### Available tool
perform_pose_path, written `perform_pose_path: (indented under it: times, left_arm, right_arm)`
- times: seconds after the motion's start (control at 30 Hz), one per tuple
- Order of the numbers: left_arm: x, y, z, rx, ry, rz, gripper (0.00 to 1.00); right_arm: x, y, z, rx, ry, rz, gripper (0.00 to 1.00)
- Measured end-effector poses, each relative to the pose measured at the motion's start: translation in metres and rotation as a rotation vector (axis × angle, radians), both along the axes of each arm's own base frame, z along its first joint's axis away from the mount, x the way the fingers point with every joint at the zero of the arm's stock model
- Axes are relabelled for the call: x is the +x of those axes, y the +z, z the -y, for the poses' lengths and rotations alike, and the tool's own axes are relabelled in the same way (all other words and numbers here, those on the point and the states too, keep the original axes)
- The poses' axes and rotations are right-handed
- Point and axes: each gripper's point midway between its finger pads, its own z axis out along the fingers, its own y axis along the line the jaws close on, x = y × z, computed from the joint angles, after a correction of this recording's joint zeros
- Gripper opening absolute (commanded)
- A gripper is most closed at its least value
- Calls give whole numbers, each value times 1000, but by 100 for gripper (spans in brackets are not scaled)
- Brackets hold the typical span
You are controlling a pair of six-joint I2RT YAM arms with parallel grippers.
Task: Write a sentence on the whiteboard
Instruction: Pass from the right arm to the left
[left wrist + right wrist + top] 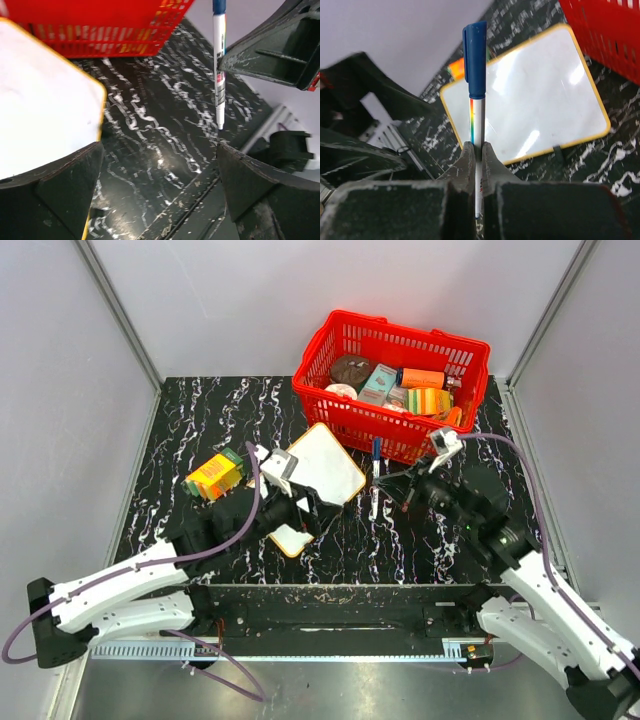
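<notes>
The right gripper (476, 150) is clamped on a marker (475, 107), which it holds upright over the table (190, 420) with the blue end up and the tail end down, not yet ready to write. The left gripper (159, 150) stands spread over the edge of the whiteboard (530, 95), probably to take the marker. The board lies flat just in front of the red basket (365, 425), blank, with no sentence on it yet.

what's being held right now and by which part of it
The right gripper is shut on the marker, pinching its white barrel below the blue cap, which is on. The left gripper is open and holds nothing.
</notes>
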Motion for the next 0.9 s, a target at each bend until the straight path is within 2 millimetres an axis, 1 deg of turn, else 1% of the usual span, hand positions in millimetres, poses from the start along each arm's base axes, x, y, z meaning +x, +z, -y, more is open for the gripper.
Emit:
perform_pose_path:
  times: [0.07,0.2,0.3,0.33,0.37,0.43,0.47,0.57,0.6,0.67,0.7,0.77,0.8,0.83,0.87,0.9]
  left_arm:
    - [-4,7,13,-46,-56,-1,99]
    - [-9,20,42,-129,-173,-12,99]
    - [-9,31,66,-179,-260,-22,99]
    - [-10,34,73,-197,-290,-23,97]
    - [-10,36,81,-210,-320,-25,89]
    - [-15,38,95,-234,-385,-32,82]
    - [-17,38,102,-245,-419,-37,75]
    - [-23,33,115,-259,-485,-52,64]
    - [-24,32,118,-263,-501,-54,55]
    - [-25,28,122,-261,-520,-64,40]
    - [-25,26,125,-259,-526,-68,25]
    - [-25,26,129,-265,-539,-75,10]
    - [-25,26,131,-265,-545,-72,5]
    - [-25,26,132,-268,-552,-69,3]
    - [-25,27,132,-270,-552,-69,2]
    - [-25,27,132,-271,-551,-71,0]
  right_arm:
    - [-8,21,3,66,5,81,0]
    - [-17,48,7,151,7,167,0]
    - [-20,59,6,187,18,190,0]
    - [-20,60,6,194,24,192,0]
    - [-21,60,6,198,24,189,0]
    - [-21,62,5,205,23,185,0]
    - [-21,63,6,210,23,186,0]
    - [-23,65,6,222,22,183,0]
    - [-23,65,7,225,21,183,0]
    - [-24,67,7,233,20,183,0]
    - [-25,68,8,237,20,184,0]
    - [-26,71,8,246,20,189,0]
    - [-26,72,8,249,20,190,3]
    - [-26,72,9,251,17,191,25]
    - [-26,72,9,251,14,192,35]
    - [-26,73,10,254,12,190,38]
